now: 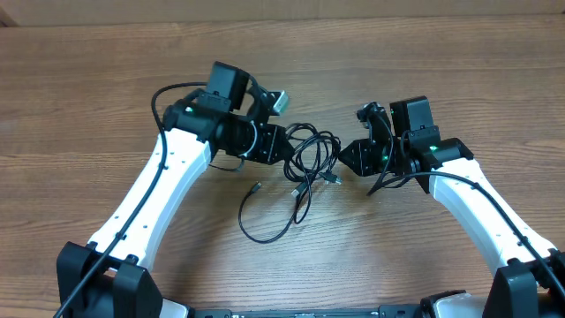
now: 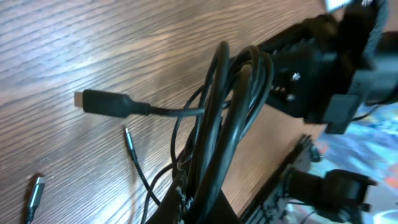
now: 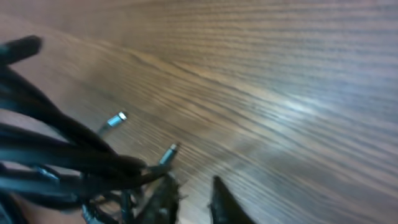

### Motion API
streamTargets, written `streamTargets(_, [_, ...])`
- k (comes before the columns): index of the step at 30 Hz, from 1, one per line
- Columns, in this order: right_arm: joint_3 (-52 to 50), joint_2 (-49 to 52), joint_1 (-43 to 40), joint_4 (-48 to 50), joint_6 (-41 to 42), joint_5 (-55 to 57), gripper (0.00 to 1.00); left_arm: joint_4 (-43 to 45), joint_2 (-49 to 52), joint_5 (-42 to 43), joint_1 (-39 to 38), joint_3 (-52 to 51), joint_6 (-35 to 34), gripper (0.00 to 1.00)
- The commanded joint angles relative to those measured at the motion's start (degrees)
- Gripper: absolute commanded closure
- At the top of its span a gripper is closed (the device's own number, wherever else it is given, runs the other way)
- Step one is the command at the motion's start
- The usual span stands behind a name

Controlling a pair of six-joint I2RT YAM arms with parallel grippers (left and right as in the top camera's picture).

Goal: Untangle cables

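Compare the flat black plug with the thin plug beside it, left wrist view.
The flat black plug is broad and black with a metal tip; the thin plug is slim with a silvery tip. The flat one points left in frame, the thin one up. Both end thin black cables.

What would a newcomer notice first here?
The knot of black cables sits mid-table, with the left gripper and right gripper flanking it on either side. A slack loop trails from it toward the robot's base. In the left wrist view the bundle rises off the wooden table, apparently pinched by the left gripper, and one flat plug sticks out sideways.
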Motion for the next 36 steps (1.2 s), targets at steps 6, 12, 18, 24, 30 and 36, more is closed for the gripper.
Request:
streamTargets(6, [0.09, -0.33, 0.31, 0.68, -3.48, -5.70, 0.58, 0.26, -0.96, 6.95, 5.53, 0.15, 1.25, 0.96])
streamTargets(12, [0.09, -0.33, 0.31, 0.22, -11.02, -19.93, 0.35, 0.24, -0.94, 1.20, 7.93, 0.15, -3.39, 0.96])
streamTargets(18, [0.09, -0.33, 0.31, 4.17, -11.76, -21.46, 0.35, 0.02, -0.94, 6.71, 7.91, 0.15, -3.28, 0.96])
streamTargets(24, [0.09, -0.33, 0.31, 8.87, -11.74, -20.65, 0.52, 0.00, -0.96, 14.43, 7.93, 0.15, -1.31, 0.96])
streamTargets(30, [0.09, -0.33, 0.31, 10.32, -4.98, -10.80, 0.96, -0.24, -0.94, 12.96, 7.93, 0.15, -1.29, 0.96])
streamTargets(36, [0.09, -0.33, 0.00, 3.41, 9.88, 14.43, 0.93, -1.60, -0.96, -3.13, 7.93, 0.15, -1.92, 0.96])
